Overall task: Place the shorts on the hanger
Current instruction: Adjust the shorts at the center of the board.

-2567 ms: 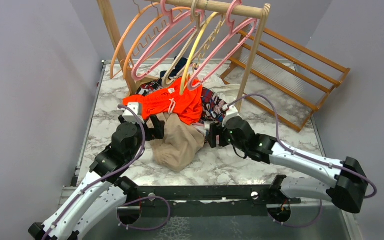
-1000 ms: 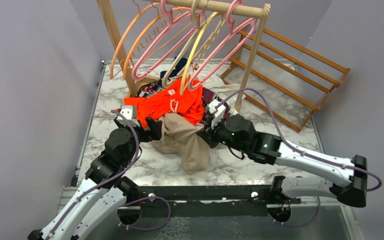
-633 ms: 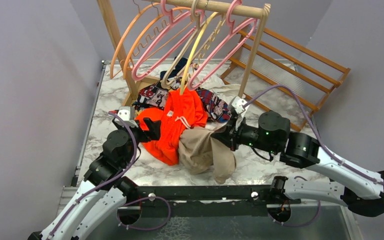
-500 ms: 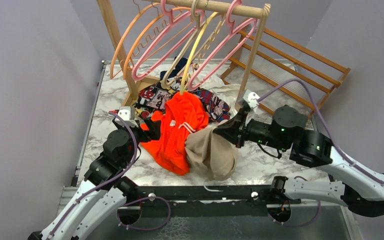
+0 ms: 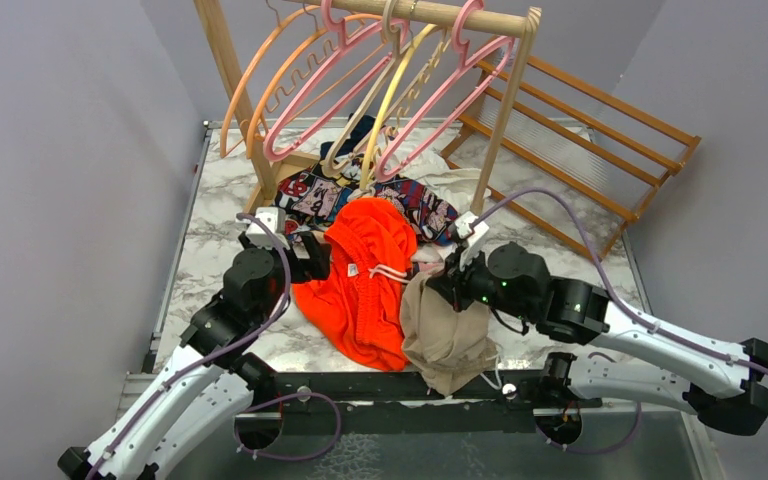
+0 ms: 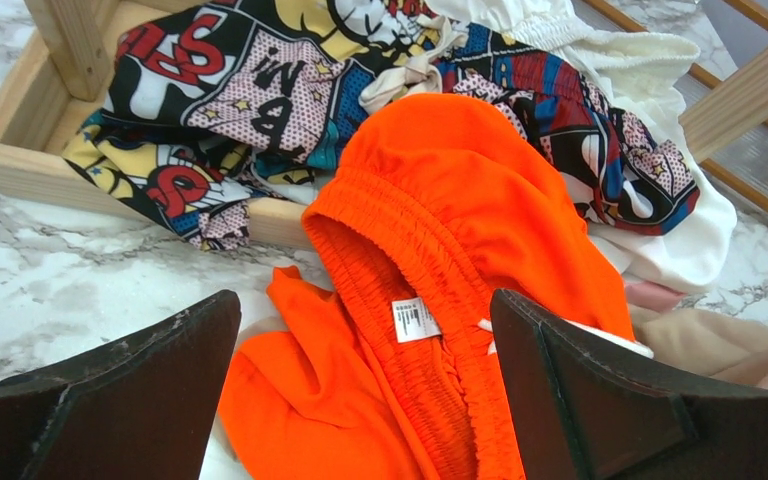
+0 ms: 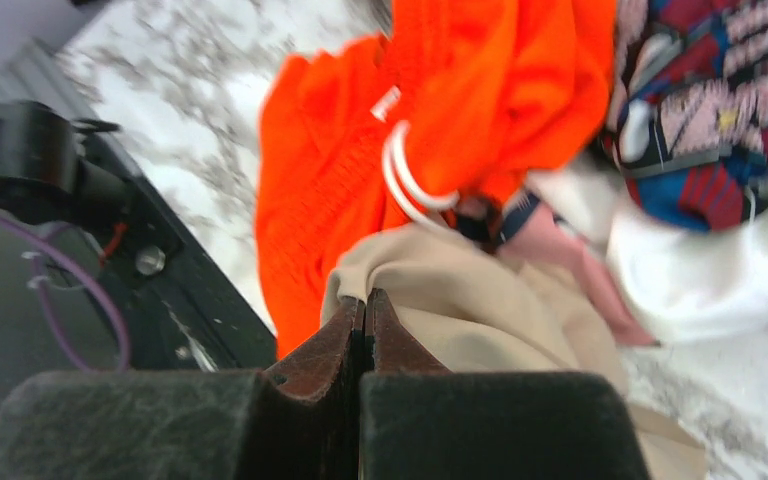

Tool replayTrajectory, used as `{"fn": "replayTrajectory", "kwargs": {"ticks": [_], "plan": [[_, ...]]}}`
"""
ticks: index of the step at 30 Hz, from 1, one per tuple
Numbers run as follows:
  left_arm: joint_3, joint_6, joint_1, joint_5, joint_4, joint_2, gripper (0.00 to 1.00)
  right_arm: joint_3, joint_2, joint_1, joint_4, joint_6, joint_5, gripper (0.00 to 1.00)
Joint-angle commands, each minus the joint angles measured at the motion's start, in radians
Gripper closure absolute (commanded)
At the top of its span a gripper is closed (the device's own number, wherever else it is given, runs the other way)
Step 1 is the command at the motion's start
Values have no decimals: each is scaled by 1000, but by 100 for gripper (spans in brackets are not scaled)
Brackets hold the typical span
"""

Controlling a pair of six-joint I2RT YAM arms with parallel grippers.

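At the lower centre of the top view, the baggy tan fabric shorts hang in a bunched fold, their lowest part reaching the near edge of the white marble table. The right gripper has its fingers pressed fully together on the upper edge of the shorts; the right wrist view shows tan cloth pinched at the closed tips. Just left of the shorts and touching them lies a bright orange garment with a gathered waistband. The left gripper sits at its left edge with its fingers spread wide, holding nothing; in the left wrist view the orange waistband shows between the two dark pads. Behind lie a comic-print cloth and a white cloth, at the foot of a wooden rack. Along the top of the frame, the pink plastic hanger with notched arms hangs from the rack's rail among orange and yellow hangers, well apart from the shorts.
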Motion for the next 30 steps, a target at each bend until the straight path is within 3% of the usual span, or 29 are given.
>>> {"fn": "replayTrajectory", "kwargs": {"ticks": [1, 7, 13, 20, 30], "plan": [[4, -90, -4, 63, -8, 32, 1, -67, -45, 3, 23, 98, 114, 99], [-33, -282, -4, 87, -19, 26, 1, -118, -111, 3, 18, 108, 153, 99], [-99, -378, -3, 285, -2, 96, 3, -150, -119, 3, 4, 118, 166, 99], [-129, -378, -10, 441, 18, 266, 10, -177, -115, 3, 17, 120, 167, 99], [-122, -358, -118, 426, 53, 400, 19, -204, -101, 3, 41, 128, 164, 99]]}}
